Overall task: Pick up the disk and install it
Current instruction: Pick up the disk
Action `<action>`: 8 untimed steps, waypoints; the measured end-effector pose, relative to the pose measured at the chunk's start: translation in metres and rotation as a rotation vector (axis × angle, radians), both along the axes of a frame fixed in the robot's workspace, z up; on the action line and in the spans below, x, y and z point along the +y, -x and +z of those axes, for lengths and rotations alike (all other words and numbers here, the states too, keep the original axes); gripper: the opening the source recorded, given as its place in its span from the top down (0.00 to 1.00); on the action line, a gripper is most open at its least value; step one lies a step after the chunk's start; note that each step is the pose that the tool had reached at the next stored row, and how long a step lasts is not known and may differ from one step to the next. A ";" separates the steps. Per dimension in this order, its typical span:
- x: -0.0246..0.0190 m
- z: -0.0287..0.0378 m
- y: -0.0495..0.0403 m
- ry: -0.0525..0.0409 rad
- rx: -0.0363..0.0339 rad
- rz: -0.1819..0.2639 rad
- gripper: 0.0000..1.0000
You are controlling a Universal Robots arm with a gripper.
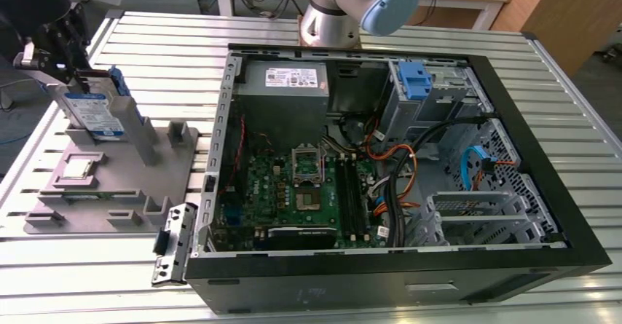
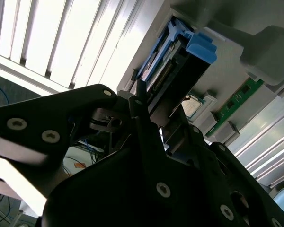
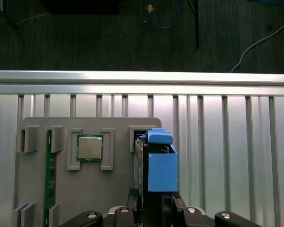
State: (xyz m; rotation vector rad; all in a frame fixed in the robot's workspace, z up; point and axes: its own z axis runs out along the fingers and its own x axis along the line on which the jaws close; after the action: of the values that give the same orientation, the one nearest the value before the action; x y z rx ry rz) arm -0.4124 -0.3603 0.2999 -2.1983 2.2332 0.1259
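Fingers of the black gripper (image 1: 80, 76) are closing around the flat silver metal disk in its blue plastic frame (image 1: 95, 116), which stands on edge at the grey holder tray (image 1: 127, 186) on the slatted metal surface (image 1: 165, 40).

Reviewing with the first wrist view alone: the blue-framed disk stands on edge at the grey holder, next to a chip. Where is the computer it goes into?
Observer: In the exterior view, the open computer case lies on the slatted table, to that view's right of the holder.
Operator: Does the disk carry a label?
Observer: Yes, the disk shows a white-and-blue label on its broad side there.
Operator: Any other blue frame around?
Observer: A blue bracket stands in a bay of the case, to the exterior view's right of the grey power supply.
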 end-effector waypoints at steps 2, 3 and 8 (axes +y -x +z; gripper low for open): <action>-0.0012 0.0000 0.0000 0.0000 -0.0001 0.000 0.61; -0.0012 0.0000 0.0000 0.0000 0.0000 0.000 0.61; -0.0014 0.0001 0.0000 0.0001 0.0001 0.000 0.61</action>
State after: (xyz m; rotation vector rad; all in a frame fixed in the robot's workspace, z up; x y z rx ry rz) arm -0.4124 -0.3617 0.2999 -2.1982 2.2334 0.1259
